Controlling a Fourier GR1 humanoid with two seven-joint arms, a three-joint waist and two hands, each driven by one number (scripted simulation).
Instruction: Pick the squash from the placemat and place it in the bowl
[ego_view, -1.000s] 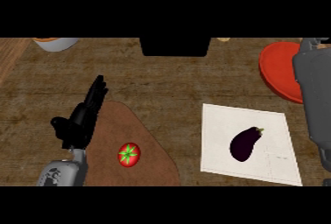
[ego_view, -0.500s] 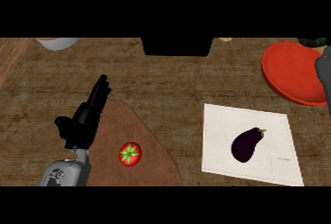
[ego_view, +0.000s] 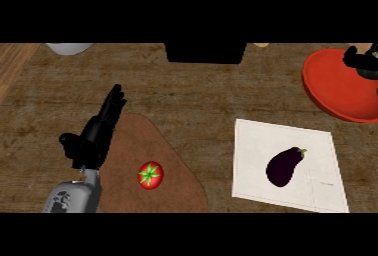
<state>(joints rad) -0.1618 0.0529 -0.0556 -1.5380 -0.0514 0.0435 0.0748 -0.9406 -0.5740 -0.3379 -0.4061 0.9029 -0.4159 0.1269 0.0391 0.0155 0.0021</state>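
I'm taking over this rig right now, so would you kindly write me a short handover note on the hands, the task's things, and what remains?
Left hand: open, fingers straight, resting over the left edge of the brown mat, holding nothing.
Right hand: at the right edge, over the red bowl; only partly in view, so its state is unclear.
The task says squash, but the white placemat holds a dark purple eggplant, lying untouched.
A tomato sits on the brown mat; not part of the job.
Done: nothing yet.
Left: grasp the eggplant, carry it to the red bowl, release.
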